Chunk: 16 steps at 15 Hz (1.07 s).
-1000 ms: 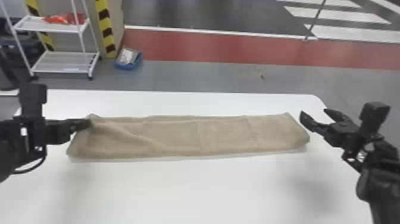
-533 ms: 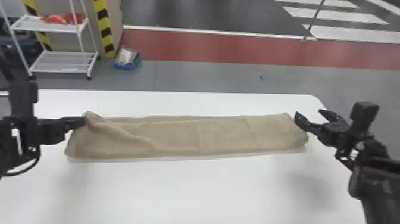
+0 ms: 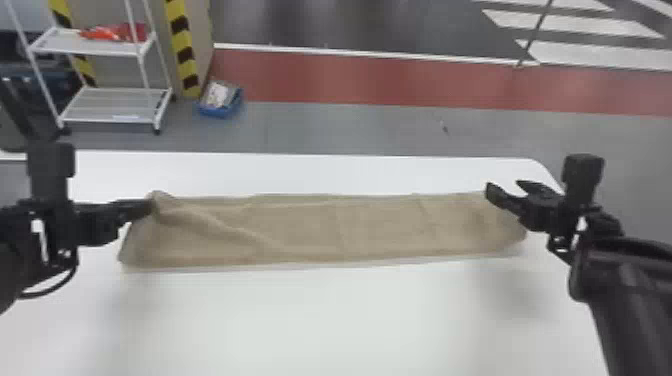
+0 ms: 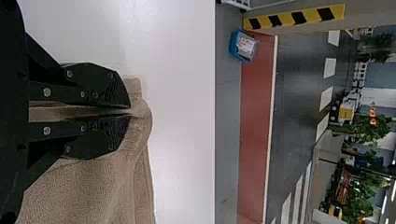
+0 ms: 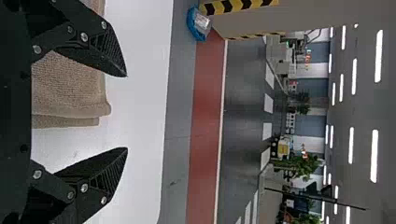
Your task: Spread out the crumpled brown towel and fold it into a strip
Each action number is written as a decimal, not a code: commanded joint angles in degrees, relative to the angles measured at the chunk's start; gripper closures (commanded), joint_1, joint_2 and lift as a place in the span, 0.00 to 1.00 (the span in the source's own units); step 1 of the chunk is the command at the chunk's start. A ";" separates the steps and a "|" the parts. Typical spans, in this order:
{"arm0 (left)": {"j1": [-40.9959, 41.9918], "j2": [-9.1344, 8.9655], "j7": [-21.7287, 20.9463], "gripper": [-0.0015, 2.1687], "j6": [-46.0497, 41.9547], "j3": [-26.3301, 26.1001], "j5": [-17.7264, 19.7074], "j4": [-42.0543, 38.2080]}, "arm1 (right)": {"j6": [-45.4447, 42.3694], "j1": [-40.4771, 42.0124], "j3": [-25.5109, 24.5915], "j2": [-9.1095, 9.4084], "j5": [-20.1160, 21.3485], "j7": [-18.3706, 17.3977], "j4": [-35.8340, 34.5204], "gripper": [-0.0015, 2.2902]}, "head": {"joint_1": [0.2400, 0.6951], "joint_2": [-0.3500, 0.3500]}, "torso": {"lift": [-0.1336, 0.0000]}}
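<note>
The brown towel lies as a long folded strip across the white table, with a diagonal ridge and a lifted far corner at its left end. At that corner is my left gripper; in the left wrist view the same left gripper is shut on the towel, cloth pinched between its fingers. My right gripper stands open at the strip's right end. In the right wrist view the right gripper has its fingers wide apart, one above the towel and the other over bare table.
The white table extends in front of the towel and a narrower band lies behind it. Beyond the far edge, on the floor, are a white shelf rack and a blue bin.
My right gripper has moved left, to the towel's right end. The left gripper has shifted slightly left, and the towel's left corner is pulled up a little with it.
</note>
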 commanded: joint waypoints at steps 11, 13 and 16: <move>0.03 0.48 0.00 0.47 -0.06 -0.07 -0.16 0.04 | 8.71 0.50 0.09 -1.38 0.67 1.86 0.06 0.26 | 1.00 0.32 | 0.07; 0.21 0.48 -0.09 0.47 -0.06 0.02 -0.16 0.04 | 8.71 0.50 0.00 -1.38 0.41 1.95 -0.29 0.26 | 1.00 0.32 | 0.07; 0.30 0.56 -0.09 0.47 0.12 -0.16 -0.25 0.04 | 8.71 0.50 0.09 -1.38 0.23 2.03 -0.38 0.26 | 1.00 0.32 | 0.07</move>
